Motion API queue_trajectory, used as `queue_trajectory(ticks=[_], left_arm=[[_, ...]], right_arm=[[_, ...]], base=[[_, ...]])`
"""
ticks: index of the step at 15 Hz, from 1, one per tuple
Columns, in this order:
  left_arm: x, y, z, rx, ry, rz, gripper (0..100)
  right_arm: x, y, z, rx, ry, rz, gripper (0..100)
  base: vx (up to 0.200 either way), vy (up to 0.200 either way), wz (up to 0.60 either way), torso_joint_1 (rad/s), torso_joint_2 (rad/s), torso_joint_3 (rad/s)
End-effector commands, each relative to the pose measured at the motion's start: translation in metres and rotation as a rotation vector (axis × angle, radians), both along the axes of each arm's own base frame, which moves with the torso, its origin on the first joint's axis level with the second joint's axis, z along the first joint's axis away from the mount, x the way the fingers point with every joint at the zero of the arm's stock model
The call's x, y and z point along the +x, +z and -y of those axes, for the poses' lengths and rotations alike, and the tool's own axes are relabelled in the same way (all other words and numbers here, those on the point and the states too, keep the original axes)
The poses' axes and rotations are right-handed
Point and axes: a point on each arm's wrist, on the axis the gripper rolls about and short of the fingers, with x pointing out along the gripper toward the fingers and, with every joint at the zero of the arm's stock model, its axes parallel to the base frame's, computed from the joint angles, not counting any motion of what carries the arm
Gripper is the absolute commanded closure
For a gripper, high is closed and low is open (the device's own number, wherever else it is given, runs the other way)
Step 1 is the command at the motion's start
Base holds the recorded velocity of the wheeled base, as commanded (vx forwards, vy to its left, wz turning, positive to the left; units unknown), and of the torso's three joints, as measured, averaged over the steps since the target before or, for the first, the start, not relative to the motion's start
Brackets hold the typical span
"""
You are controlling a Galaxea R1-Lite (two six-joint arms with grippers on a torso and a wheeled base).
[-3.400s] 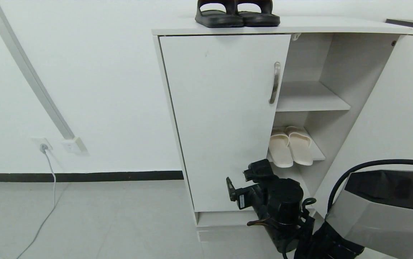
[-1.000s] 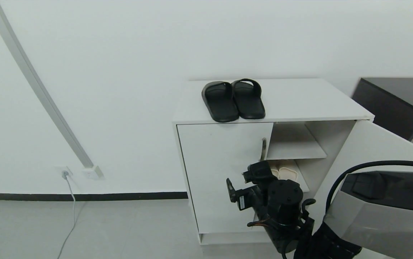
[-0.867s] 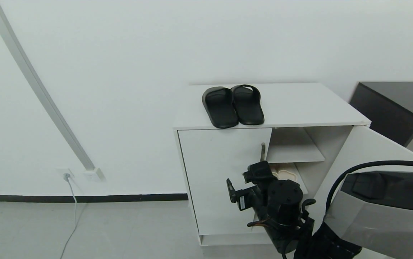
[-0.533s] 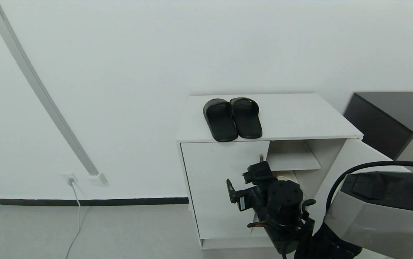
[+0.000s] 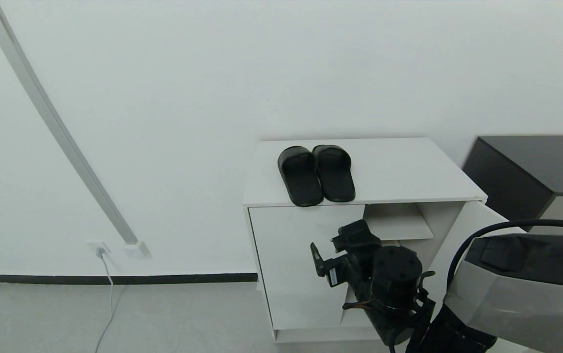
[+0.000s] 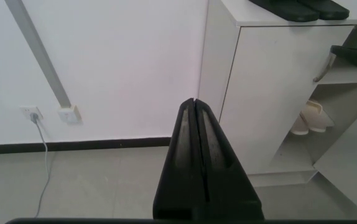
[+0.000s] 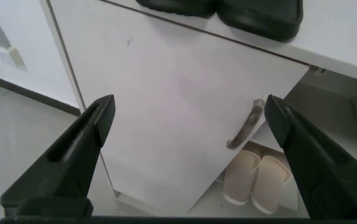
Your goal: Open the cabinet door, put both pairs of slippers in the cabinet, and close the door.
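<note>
A pair of black slippers (image 5: 315, 174) lies side by side on top of the white cabinet (image 5: 399, 169); they also edge into the wrist views (image 6: 296, 7) (image 7: 222, 7). The cabinet's left door (image 5: 296, 255) with its metal handle (image 7: 244, 127) is closed, and the right door (image 5: 462, 230) stands swung open. A pair of white slippers (image 7: 256, 177) (image 6: 309, 118) rests on a lower shelf inside. My right gripper (image 7: 189, 102) (image 5: 332, 247) hangs open in front of the left door, below the black slippers, holding nothing. My left gripper (image 6: 194, 106) is shut and empty, away from the cabinet's left side.
A dark box-like unit (image 5: 531, 171) stands to the right of the cabinet. On the wall to the left are a slanted conduit (image 5: 56, 122) and a socket with a cable (image 5: 100, 252) running to the grey floor (image 5: 114, 318), which lies open there.
The head camera has risen, so the cabinet sits lower and smaller in the picture and its top shows in full. Slippers, doors and the right arm have not moved.
</note>
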Motion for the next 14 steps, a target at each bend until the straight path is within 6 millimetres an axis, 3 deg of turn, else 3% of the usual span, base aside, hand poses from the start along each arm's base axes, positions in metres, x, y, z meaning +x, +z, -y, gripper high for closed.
queue_trajectory(ticks=[1,3,5,10,14], left_arm=[[0.000,0.000,0.000,-0.001,0.000,0.001,100],[0.000,0.000,0.000,-0.001,0.000,0.001,100],[0.000,0.000,0.000,-0.001,0.000,0.001,100],[0.000,0.000,0.000,0.001,0.000,0.001,100],[0.000,0.000,0.000,0.001,0.000,0.001,100]], right_arm=[[-0.002,0.003,-0.002,-0.003,0.009,0.012,0],[-0.003,0.010,-0.002,-0.013,0.009,0.008,0],[0.000,0.032,-0.006,0.011,0.007,-0.037,0],[-0.001,0.110,-0.020,0.106,-0.065,-0.114,0],[0.009,0.129,-0.030,0.132,-0.080,-0.127,0]], base=[[0.000,0.000,0.00,0.000,0.00,0.000],[0.000,0.000,0.00,0.000,0.00,0.000],[0.000,0.000,0.00,0.000,0.00,0.000],[0.000,0.000,0.00,0.000,0.00,0.000],[0.000,0.000,0.00,0.000,0.00,0.000]])
